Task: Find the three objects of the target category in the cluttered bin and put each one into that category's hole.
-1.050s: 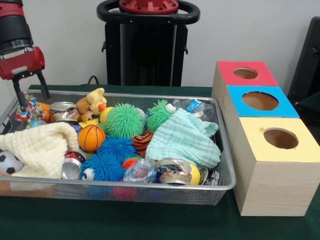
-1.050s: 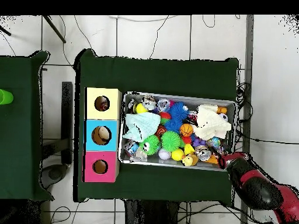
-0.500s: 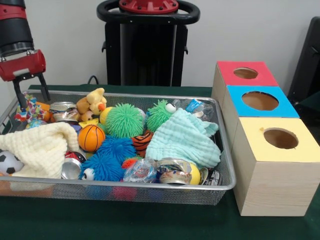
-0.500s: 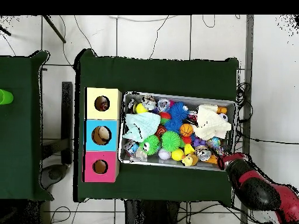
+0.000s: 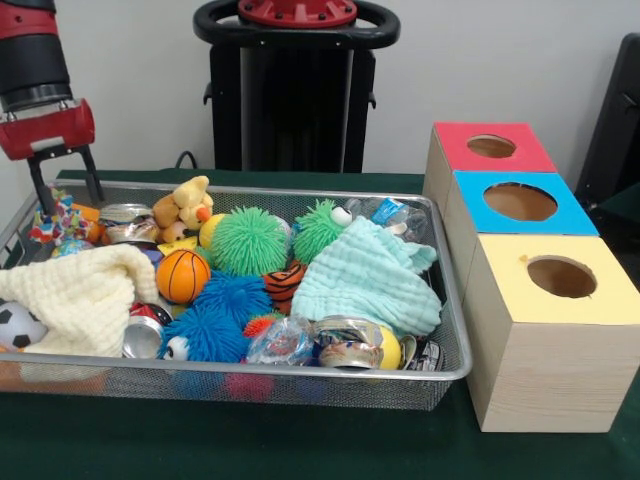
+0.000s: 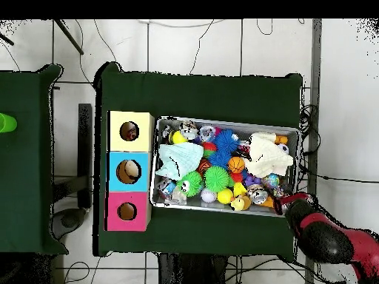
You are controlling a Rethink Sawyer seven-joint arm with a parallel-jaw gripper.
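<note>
Over the wire bin's [image 5: 455, 330] far left corner hangs the red gripper [image 5: 66, 195], its two black fingers apart and empty, above a colourful knotted toy [image 5: 55, 218] among the clutter.

One mesh bin [image 5: 455, 330], three wooden boxes with one hole each (red [image 5: 490, 147], blue [image 5: 520, 202], yellow [image 5: 561, 277]), two cloths [image 5: 370, 280], two green spiky balls [image 5: 249, 241], two blue spiky balls [image 5: 232, 296], one mini basketball [image 5: 182, 276], one soccer ball [image 5: 17, 325]
</note>
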